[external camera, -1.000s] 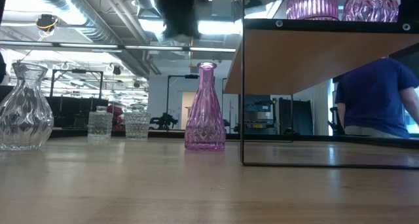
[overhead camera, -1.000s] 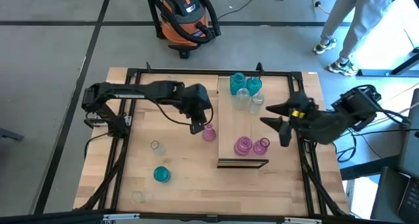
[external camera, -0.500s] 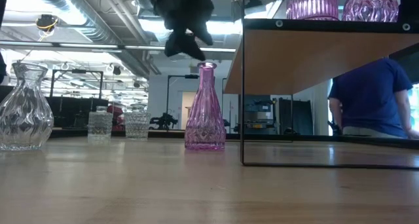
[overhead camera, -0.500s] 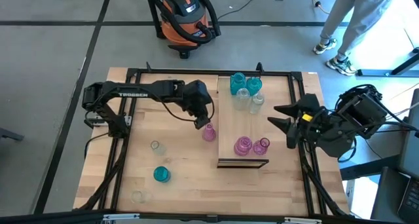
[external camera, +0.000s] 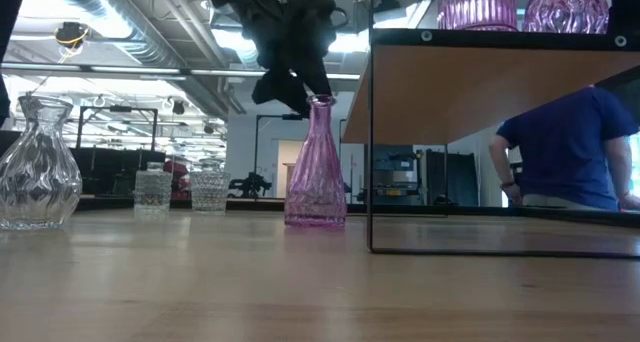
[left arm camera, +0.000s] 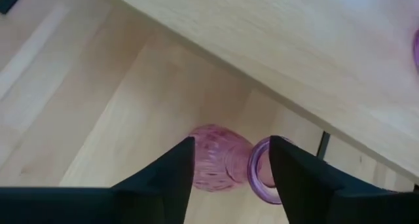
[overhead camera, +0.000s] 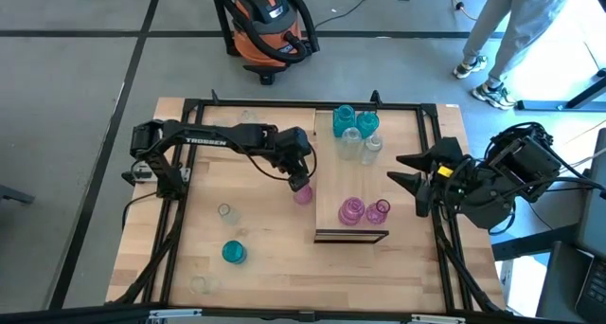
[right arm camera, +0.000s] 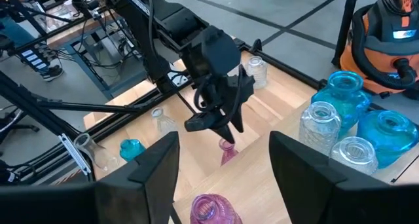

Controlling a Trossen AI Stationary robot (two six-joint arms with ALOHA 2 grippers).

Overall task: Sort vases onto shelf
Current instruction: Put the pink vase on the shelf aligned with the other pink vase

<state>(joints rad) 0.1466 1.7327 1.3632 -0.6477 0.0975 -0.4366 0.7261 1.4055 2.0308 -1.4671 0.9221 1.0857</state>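
Pink ribbed glass is sitting between the spread jaws of the left gripper (overhead camera: 299, 180): in its wrist view the two dark fingers (left arm camera: 171, 170) are flanking the neck of the slim pink-magenta bottle vase (external camera: 315, 165) with a gap on one side only, not yet pinching. In the low view the vase is leaning slightly, its rim touching a finger. It is standing on the wooden tabletop (overhead camera: 256, 229), just beside the nine o'clock edge of the long light-wood shelf board (overhead camera: 330, 182).

Risks, as I judge them: closing off-centre could be pushing the narrow neck sideways and tipping the tall vase; smooth glass could be slipping from a light pinch; lifting toward three o'clock could be knocking it against the shelf edge or the two round pink vases (overhead camera: 352, 210) already on it.

At three o'clock the right gripper (overhead camera: 414, 179) is waiting beside the shelf, jaws spread, holding nothing.
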